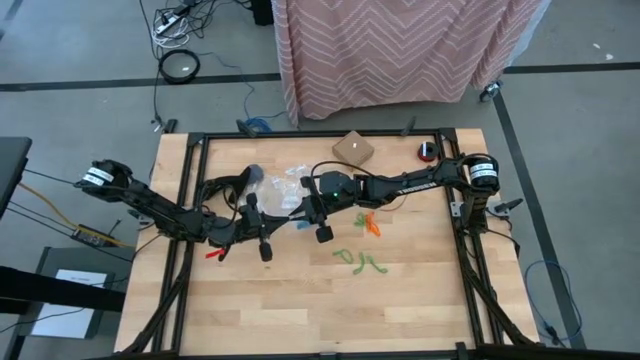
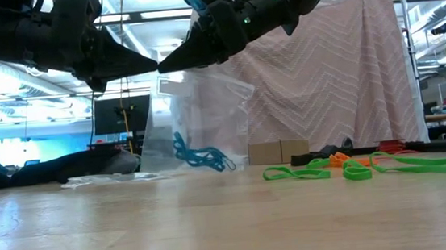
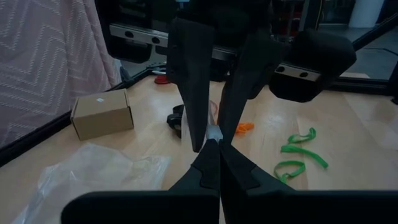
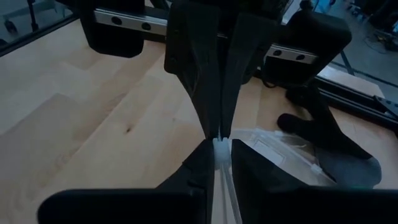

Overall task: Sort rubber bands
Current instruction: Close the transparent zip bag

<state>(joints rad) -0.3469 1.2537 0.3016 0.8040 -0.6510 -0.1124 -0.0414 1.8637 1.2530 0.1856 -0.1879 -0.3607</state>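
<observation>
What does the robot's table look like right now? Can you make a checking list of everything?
Surface: wooden table, bare toward the front.
Job's things: green rubber bands and orange rubber bands loose on the wood; blue rubber bands inside a clear bag held up off the table.
Clutter: small cardboard box, a red and black item at the back edge, another flat clear bag.
Claws: left claw and right claw meet tip to tip, the left pinching the bag's top edge, the right still closing on it.
Cables: cords on the floor behind the table.
Surroundings: a pink zigzag cloth hangs behind.
</observation>
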